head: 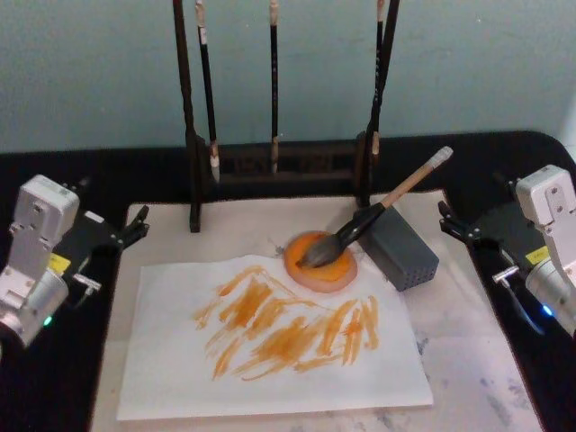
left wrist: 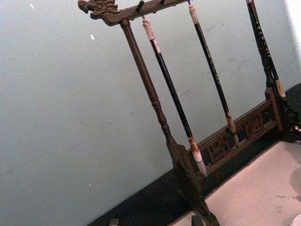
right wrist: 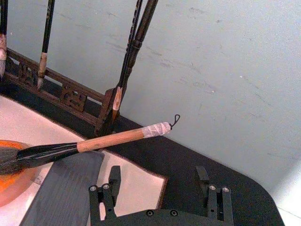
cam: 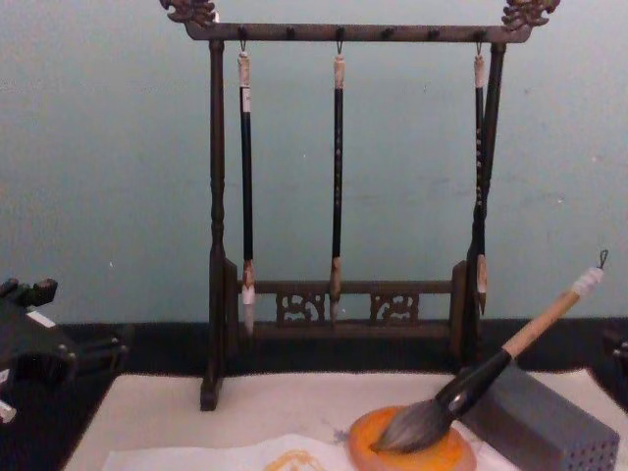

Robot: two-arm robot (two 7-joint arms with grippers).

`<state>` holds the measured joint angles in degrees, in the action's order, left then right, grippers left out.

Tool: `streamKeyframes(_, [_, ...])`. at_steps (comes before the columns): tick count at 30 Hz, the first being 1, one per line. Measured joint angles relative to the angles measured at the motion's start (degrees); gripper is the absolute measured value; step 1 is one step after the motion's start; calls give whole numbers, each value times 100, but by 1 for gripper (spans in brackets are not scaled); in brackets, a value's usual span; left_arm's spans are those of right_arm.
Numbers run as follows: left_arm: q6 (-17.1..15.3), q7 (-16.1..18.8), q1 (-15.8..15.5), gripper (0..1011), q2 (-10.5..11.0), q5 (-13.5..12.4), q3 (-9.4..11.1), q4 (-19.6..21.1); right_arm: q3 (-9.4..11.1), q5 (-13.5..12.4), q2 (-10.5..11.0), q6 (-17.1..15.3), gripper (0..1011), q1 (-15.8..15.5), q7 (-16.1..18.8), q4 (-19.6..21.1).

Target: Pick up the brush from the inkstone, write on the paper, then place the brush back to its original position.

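Observation:
The brush [head: 360, 225] lies with its fat grey bristle tuft on the round orange inkstone [head: 335, 272]. Its tan handle slants up to the right across a grey block [head: 405, 252]. The right wrist view shows the brush [right wrist: 103, 140] with its white end and small black loop. The white paper [head: 180, 369], covered in orange strokes, lies in front of the inkstone. My left gripper [head: 135, 227] hangs open at the mat's left edge. My right gripper [head: 453, 223] is open at the right edge, a short way from the brush handle. Neither one holds anything.
A dark wooden rack [head: 270, 162] with thin black brushes hanging from it stands behind the inkstone. A beige mat [head: 468, 342] lies under everything on a black table. A pale wall closes off the back.

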<state>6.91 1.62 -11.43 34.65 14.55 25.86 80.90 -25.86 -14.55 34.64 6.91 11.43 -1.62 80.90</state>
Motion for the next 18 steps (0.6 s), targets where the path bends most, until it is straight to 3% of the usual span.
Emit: streamKeyframes(18, [0,0,0,1001,0,0,0,0,0,0,0,0,1000,0,0,0])
